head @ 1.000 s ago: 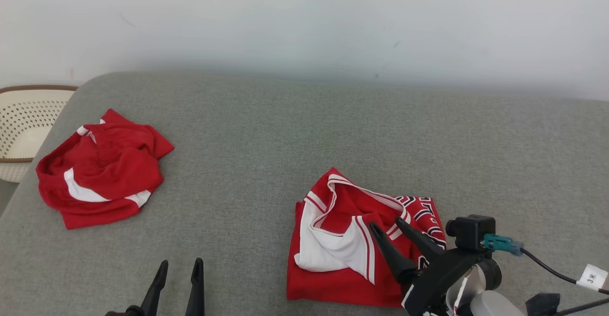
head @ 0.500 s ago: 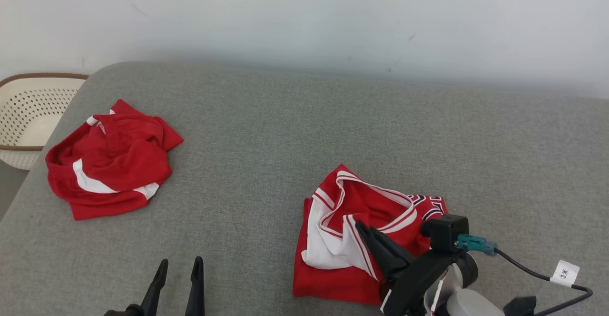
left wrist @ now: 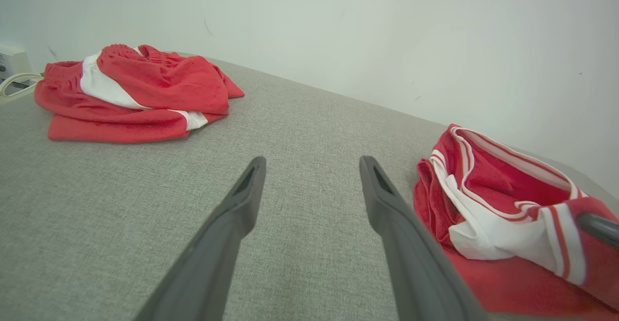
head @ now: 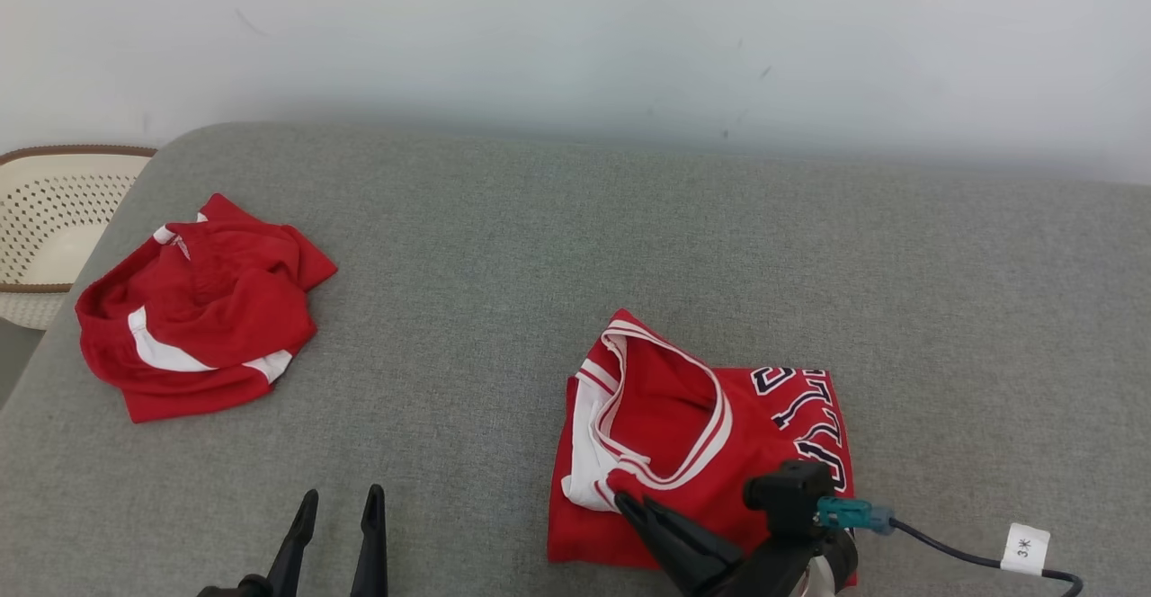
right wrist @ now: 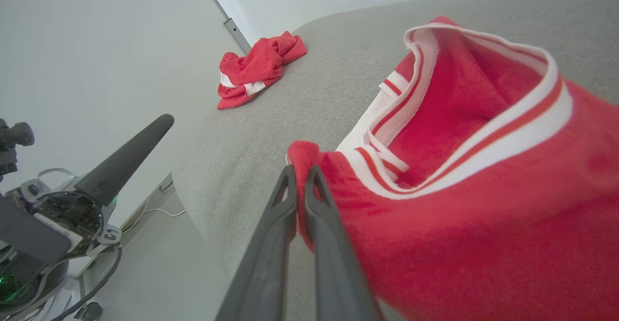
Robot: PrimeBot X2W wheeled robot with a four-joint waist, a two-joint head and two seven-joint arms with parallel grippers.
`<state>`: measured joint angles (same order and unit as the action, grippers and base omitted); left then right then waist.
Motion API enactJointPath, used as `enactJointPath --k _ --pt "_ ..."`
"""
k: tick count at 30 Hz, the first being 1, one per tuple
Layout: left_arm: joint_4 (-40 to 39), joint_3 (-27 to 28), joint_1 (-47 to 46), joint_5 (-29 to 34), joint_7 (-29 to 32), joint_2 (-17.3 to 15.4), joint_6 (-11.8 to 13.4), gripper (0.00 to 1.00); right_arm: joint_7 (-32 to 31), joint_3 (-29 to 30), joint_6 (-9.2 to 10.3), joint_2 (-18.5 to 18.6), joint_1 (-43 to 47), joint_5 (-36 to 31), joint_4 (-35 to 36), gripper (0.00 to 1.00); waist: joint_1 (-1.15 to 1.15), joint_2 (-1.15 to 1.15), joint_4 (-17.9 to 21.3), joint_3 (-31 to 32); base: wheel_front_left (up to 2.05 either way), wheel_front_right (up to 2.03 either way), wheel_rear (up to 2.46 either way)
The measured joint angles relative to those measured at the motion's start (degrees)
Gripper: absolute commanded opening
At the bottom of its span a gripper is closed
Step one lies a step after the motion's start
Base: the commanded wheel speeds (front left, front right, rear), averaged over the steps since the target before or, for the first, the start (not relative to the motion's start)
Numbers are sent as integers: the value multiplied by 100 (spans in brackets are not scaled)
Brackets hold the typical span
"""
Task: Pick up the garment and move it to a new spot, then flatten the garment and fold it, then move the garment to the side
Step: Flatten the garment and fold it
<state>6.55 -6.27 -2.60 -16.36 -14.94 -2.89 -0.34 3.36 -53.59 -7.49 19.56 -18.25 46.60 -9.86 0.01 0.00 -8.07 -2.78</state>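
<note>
The garment, a red jersey with white trim and dark lettering, lies bunched on the grey cushion at the near right. My right gripper is shut on a red fold at its near-left edge. In the right wrist view the closed fingertips pinch that fold of the garment, whose collar stands open behind. My left gripper is open and holds nothing near the front edge. In the left wrist view it points over bare cushion, with the garment to its right.
A second red and white garment lies crumpled at the far left of the cushion. A cream perforated basket stands off the left edge. A pale wall runs behind. A cable with a white tag trails from my right wrist.
My right gripper has shut on the garment's fold and moved left, pulling the cloth over, and the lettering shows more. The left gripper stays put; the camera shifted slightly.
</note>
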Motion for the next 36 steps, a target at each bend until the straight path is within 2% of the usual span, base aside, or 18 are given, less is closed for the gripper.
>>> enactJointPath --k 4,5,6,7,8,15,20,24,29,36 --pt "-1 -7 0 0 0 0 1 100 -25 -225 0 19 -12 107 -4 0 0 0 12 -3 0 0 0" --pt "-1 -10 -1 0 1 0 1 100 -32 -290 0 34 -21 135 -20 11 0 0 13 -5 0 0 0" --pt "-2 -18 -1 -1 1 1 1 100 -60 -368 0 44 -26 179 -34 36 0 0 12 -8 0 0 0" --pt "-2 -21 -1 -1 0 1 1 100 -107 -449 0 54 -31 223 -42 83 0 0 10 -10 0 0 0" --pt "-2 -21 -1 0 1 0 1 100 -116 -515 0 64 -41 255 -35 100 0 0 7 -12 0 0 0" --pt "-7 -9 1 -1 0 0 10 100 96 -624 0 169 -160 560 74 100 0 0 20 -2 0 0 0" --pt "-16 13 3 -1 1 0 10 100 508 -423 0 324 -299 687 185 100 0 0 48 14 0 0 0" --pt "-30 27 17 0 0 0 10 100 803 45 0 445 -343 553 -76 100 0 0 75 44 0 0 0" --pt "-48 75 48 3 0 0 11 100 1029 994 0 430 -255 126 -610 100 0 0 111 103 0 0 0" --pt "-92 143 137 63 0 1 10 100 1098 2143 0 10 14 -724 -1139 100 -1 0 152 164 0 0 0"
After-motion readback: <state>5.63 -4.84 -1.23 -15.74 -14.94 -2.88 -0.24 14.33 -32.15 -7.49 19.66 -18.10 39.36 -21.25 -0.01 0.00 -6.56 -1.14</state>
